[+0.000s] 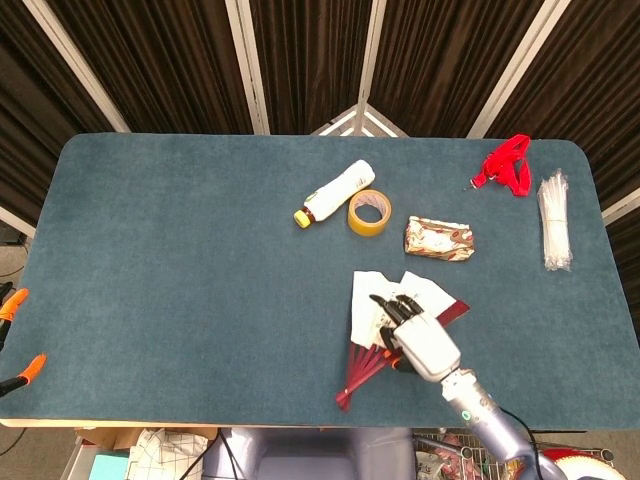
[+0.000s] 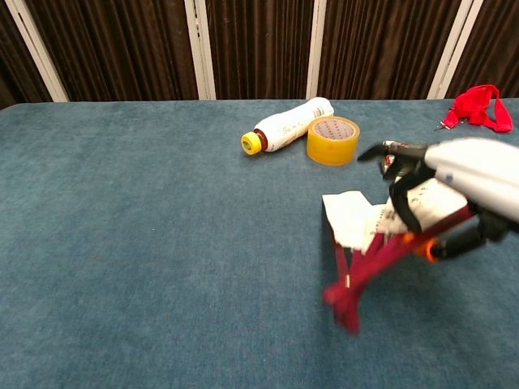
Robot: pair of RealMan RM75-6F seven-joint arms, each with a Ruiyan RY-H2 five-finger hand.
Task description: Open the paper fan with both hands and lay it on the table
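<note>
**Right hand lifts the half-open fan above the near table edge**

Seen from the head camera, the half-open paper fan with white leaf and red ribs [image 1: 385,325] sits partly under the white right hand [image 1: 425,340], whose dark fingers [image 1: 392,303] curl over the white leaf while the red ribs converge down and to the left of the palm. One red outer rib juts out to the right of the hand. The hand comes in from the bottom right edge on a grey wrist, knuckles up. The fan lies over the near middle of the teal felt-covered table [image 1: 180,260]. Farther back lie a white plastic bottle with a yellow cap [image 1: 333,193], touching or just beside a roll of yellow tape [image 1: 369,212], then a crinkled patterned packet [image 1: 439,239], a red strap [image 1: 509,164] and a bundle of clear plastic ties [image 1: 554,220]. Two orange-tipped fingers of the left hand show at the left edge.

From the chest camera, the right hand [image 2: 462,182] holds the fan [image 2: 365,235] clear of the table, fingers [image 2: 397,174] clamped over the top of the leaf and the ribs hanging down-left, blurred at the pivot. The paper folds look creased and only partly spread. The bottle [image 2: 285,126], tape [image 2: 332,139] and strap [image 2: 480,107] lie behind on the table [image 2: 146,243].
</note>
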